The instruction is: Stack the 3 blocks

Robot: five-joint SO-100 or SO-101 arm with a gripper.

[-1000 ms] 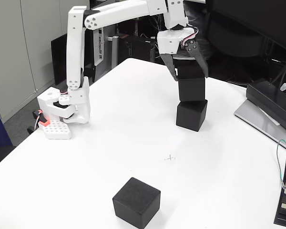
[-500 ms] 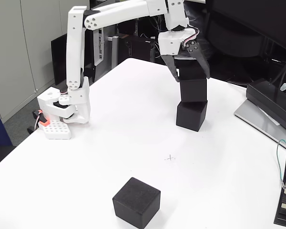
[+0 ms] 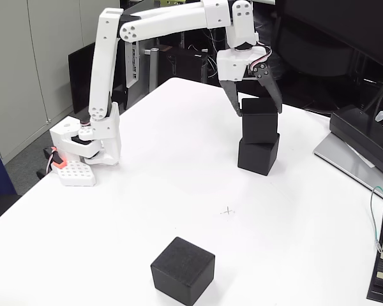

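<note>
In the fixed view, the claw (image 3: 258, 111) hangs over two stacked black blocks, and its dark fingers (image 3: 233, 99) are spread apart on each side of the top block (image 3: 260, 121). It is hard to tell if the tips touch it. The top block sits flat but twisted on the bottom block (image 3: 258, 157), far back on the white surface (image 3: 147, 191). The third block (image 3: 182, 270) sits alone near the front edge, one corner turned toward the camera.

Fixed view: upper cube (image 3: 260, 120) on lower cube (image 3: 258, 157), toward back of tabletop (image 3: 166, 166); third cube (image 3: 182, 269) near front, well apart.
</note>
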